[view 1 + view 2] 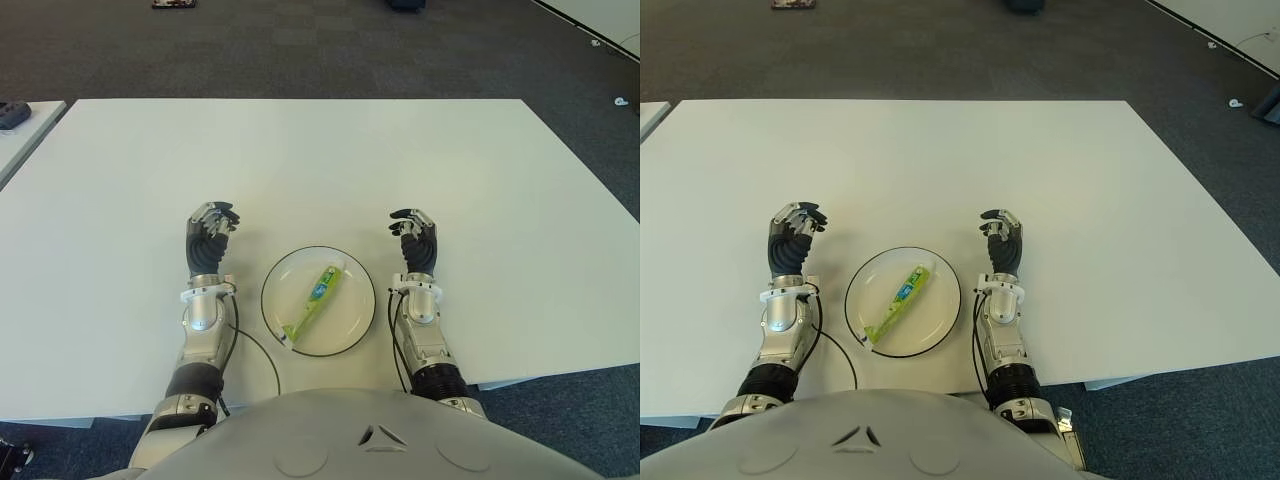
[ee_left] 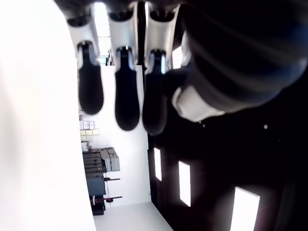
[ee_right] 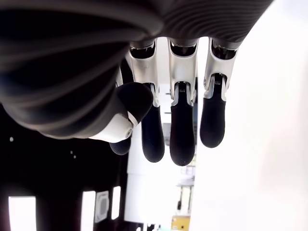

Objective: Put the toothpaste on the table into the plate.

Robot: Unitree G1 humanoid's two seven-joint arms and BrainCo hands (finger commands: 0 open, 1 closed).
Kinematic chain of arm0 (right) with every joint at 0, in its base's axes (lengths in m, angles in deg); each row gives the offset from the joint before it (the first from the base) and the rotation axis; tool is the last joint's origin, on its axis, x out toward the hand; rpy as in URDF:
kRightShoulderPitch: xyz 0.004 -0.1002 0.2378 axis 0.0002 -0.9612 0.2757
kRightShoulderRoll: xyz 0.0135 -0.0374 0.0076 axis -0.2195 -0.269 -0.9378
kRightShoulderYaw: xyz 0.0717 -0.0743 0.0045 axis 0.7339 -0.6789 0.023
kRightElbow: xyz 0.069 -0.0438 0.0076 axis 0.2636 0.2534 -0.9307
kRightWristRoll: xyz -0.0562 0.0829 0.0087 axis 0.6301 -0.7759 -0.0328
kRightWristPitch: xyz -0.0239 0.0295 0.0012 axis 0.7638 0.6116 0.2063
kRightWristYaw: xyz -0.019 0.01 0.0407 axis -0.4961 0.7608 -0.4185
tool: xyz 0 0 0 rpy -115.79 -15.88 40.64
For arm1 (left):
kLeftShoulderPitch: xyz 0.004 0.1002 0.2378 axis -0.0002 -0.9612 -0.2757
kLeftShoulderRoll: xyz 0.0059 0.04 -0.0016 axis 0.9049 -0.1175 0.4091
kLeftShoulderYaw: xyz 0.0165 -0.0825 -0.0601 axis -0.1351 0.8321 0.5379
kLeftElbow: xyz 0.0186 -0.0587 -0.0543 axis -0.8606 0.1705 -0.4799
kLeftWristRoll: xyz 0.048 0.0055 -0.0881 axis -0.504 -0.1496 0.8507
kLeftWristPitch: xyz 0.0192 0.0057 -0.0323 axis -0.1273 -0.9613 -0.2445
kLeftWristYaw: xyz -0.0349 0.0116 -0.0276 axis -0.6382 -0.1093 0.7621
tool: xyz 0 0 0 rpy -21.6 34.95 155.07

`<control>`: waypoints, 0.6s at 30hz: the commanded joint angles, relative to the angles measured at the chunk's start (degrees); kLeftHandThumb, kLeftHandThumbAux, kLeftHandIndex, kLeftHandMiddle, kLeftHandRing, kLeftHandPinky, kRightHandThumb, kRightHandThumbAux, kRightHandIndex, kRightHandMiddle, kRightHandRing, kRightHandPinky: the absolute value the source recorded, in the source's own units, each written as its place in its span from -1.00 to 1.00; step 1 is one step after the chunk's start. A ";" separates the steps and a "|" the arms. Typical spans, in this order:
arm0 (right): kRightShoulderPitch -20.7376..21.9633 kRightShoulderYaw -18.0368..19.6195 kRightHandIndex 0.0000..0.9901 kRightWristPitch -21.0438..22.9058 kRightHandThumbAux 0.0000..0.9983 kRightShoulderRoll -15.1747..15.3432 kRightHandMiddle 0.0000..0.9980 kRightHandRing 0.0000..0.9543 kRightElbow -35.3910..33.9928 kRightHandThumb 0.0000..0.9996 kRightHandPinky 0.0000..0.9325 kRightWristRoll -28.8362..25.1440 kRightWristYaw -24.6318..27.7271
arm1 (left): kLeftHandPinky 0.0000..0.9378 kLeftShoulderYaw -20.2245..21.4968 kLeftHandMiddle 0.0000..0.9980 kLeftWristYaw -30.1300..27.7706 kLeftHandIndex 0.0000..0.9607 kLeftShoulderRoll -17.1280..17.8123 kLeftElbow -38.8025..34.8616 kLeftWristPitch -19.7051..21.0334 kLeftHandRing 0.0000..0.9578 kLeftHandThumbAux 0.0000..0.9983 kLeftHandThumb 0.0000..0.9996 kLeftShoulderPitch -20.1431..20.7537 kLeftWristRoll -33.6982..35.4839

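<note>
Toothpaste (image 1: 316, 300) is lying diagonally inside the plate (image 1: 360, 325) on the desk (image 1: 420, 160); probably light, soft, slippery, best pinched mid-body. My left hand (image 1: 209, 240) and right hand (image 1: 416, 240) are flanking it, fingers relaxed, holding nothing.

An office-like lab: beyond the hands, a broad white table (image 1: 300, 160) on dark grey carpet (image 1: 300, 50), another white table's corner (image 1: 590, 15) far left.

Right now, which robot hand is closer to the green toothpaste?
The right hand, but only slightly. The toothpaste lies in the plate between both hands; the right hand shows beside the plate's right edge, the left hand a bit farther off its left edge.
</note>
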 commanded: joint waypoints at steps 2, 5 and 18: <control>0.79 -0.83 -0.15 1.48 0.38 1.04 -0.06 0.08 1.31 0.68 0.05 1.39 1.48 | 0.10 -0.05 0.08 0.78 -0.10 0.28 2.07 1.08 0.12 0.44 0.41 -1.69 -1.15; -0.28 -2.82 -0.17 6.81 0.38 3.98 -0.06 0.03 -2.65 0.67 0.02 2.88 6.50 | 0.09 -0.04 0.07 0.52 -0.10 0.18 1.99 1.09 0.10 0.44 0.41 -1.75 -0.81; -0.69 -5.43 -0.14 18.44 0.38 9.27 -0.08 -0.02 -9.19 0.67 0.05 4.11 16.12 | 0.08 -0.15 0.06 -0.75 -0.10 0.27 3.40 -1.60 0.10 0.44 0.40 -1.21 0.30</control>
